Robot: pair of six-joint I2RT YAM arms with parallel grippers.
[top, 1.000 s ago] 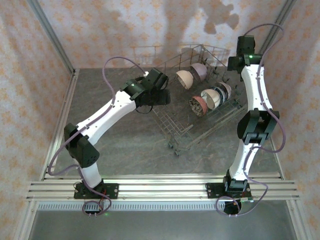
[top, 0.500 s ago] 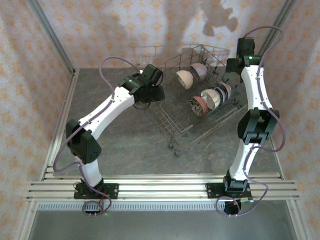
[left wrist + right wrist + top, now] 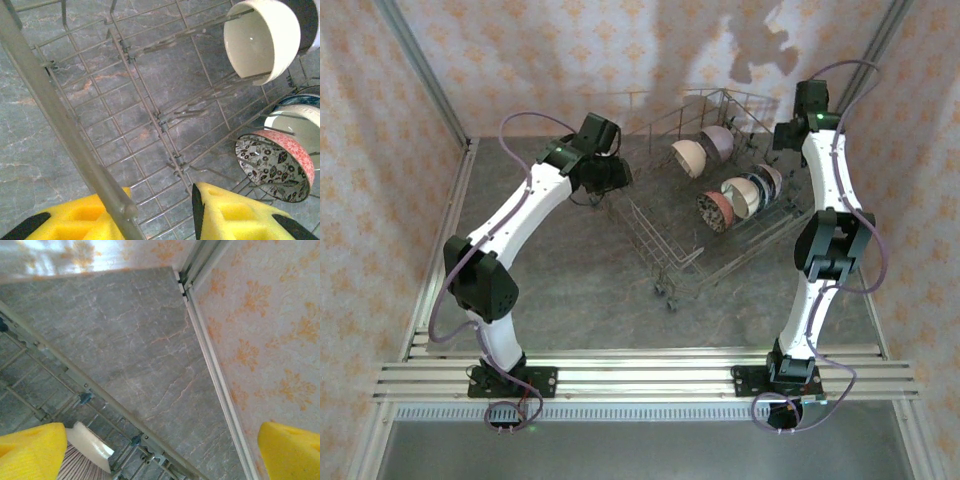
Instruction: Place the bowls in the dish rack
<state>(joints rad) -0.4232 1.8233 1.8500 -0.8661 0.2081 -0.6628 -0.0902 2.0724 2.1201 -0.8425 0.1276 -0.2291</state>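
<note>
Marbled tabletop (image 3: 570, 270), bowls (image 3: 688, 158) in dish rack (image 3: 672, 262)

Dish rack (image 3: 665, 250): grey wire basket with upright tines, tall grid sides and small wheels. It stands skewed on the table (image 3: 550, 270), right of centre.

Six bowls are in it, all on edge between tines, openings facing left.
- Far row: cream bowl (image 3: 688, 158), with mauve bowl (image 3: 722, 142) just behind it.
- Near row, packed close: red-pink bowl (image 3: 717, 212) with a dark floral inside, then white bowl (image 3: 740, 196), then blue bowl, then dark-banded bowl (image 3: 768, 181).
</note>
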